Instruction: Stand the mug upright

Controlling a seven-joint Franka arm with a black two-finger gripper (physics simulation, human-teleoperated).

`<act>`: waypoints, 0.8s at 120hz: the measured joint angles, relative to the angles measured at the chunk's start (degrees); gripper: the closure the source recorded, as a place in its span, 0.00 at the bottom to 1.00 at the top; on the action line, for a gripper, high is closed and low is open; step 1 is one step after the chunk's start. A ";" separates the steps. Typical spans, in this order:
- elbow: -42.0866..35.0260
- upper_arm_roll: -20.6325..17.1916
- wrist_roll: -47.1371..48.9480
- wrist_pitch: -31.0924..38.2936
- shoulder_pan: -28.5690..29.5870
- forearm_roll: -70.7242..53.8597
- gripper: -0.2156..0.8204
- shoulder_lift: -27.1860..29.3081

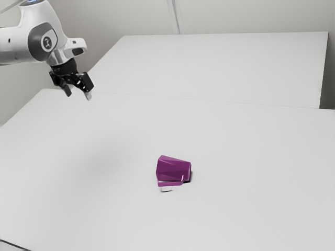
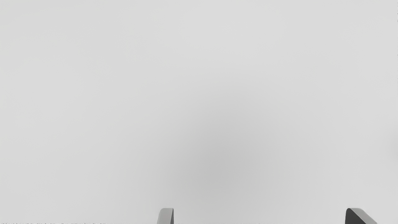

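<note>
Well apart from end effector [image 1: 78, 94], toward exterior view's right: mug [image 1: 173, 169].

Legible text and numbers: none. One marking is visible: a round emblem [image 1: 47, 42] with a light rim, located on the dark gray panel [image 1: 35, 38] of the white robot arm [image 1: 18, 46]. In the exterior view, this panel appears above the far corner of the table [image 1: 235, 157] at that view's left. The symbol inside the rim is too small to identify.
</note>
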State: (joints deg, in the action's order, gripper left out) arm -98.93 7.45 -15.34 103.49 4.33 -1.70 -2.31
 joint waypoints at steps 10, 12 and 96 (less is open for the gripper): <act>-0.30 0.13 -0.23 -0.83 -0.45 0.25 0.21 0.04; -0.40 0.15 -0.27 -0.89 -0.57 0.29 0.21 0.12; -15.20 2.03 -1.58 5.74 -6.64 26.70 0.21 -4.34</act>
State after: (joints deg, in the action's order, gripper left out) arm -114.13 9.48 -16.92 109.23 -2.31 25.00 -6.65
